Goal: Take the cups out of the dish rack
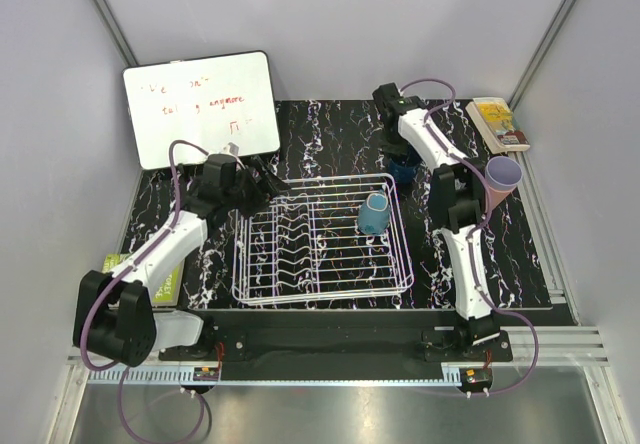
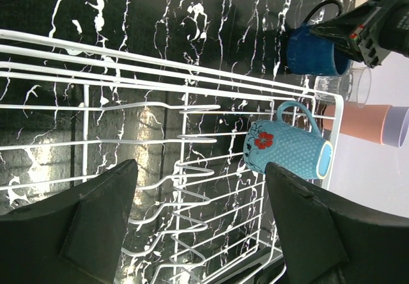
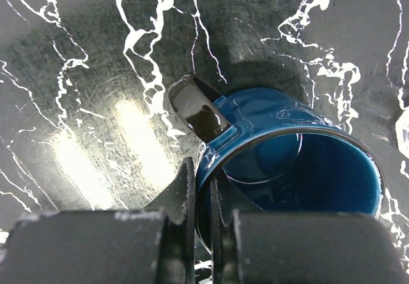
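Evidently mid-placement: found right jaws shut on the rim of the dark blue cup (image 3: 268,114), already out of the dish rack (image 1: 322,293) and low over the worktop (image 1: 330,134) at the rack's one o'clock; could not tell whether touching down. Saw left jaws wide and empty at the rack's ten o'clock corner, facing the teal cup (image 2: 287,146), alone inside at two o'clock. Judged next: release the blue cup, then reach across the tines for the teal one's wall or handle.
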`<state>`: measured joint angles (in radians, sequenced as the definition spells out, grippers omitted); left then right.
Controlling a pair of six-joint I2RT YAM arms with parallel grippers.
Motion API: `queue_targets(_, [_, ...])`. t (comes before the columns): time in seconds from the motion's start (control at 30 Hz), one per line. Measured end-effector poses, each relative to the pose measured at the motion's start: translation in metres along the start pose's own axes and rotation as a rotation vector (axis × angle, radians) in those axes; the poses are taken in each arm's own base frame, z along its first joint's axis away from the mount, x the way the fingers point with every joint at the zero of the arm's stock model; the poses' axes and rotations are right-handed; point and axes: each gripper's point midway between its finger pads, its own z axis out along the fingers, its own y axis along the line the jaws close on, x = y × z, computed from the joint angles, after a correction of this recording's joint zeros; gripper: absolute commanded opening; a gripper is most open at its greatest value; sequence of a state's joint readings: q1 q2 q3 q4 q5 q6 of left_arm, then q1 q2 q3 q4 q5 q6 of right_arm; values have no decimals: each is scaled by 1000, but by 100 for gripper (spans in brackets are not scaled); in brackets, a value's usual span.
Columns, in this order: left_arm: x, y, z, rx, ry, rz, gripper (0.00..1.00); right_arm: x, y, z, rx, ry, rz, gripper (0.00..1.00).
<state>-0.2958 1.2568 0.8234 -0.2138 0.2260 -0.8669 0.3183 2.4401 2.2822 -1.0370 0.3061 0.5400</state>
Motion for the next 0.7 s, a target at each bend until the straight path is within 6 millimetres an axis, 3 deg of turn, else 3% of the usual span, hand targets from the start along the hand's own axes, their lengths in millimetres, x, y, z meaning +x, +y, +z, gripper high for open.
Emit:
queue_targets(0.03, [1,1,1,-3,2,1,85,0,0,0,-7,-5,2,0])
queue_targets(0.13, [2,3,2,-10,7,5,87,0,0,-2,-25,-25,8,16])
queue_targets(0.2, [2,3,2,-9,7,11,88,1,-1,-4,-36,-32,14,36])
queue_targets(0.27, [3,3,2,-9,9,23,90,6,-2,-5,-49,-21,24,51])
queue_targets(0.3, [3,3,2,-9,8,28,90,9,-3,-6,-52,-12,31,65])
queue_targets(0.43, [2,3,2,-9,6,51,90,18,-9,-21,-83,-7,46,84])
queue_targets(0.6, [-2,-1,0,-9,-1,91,91,-12,-4,-84,-208,-126,97,96])
queue_targets(0.7, [-13,-14,-5,-4,-35,143,94,-41,-1,-146,-334,-255,136,99])
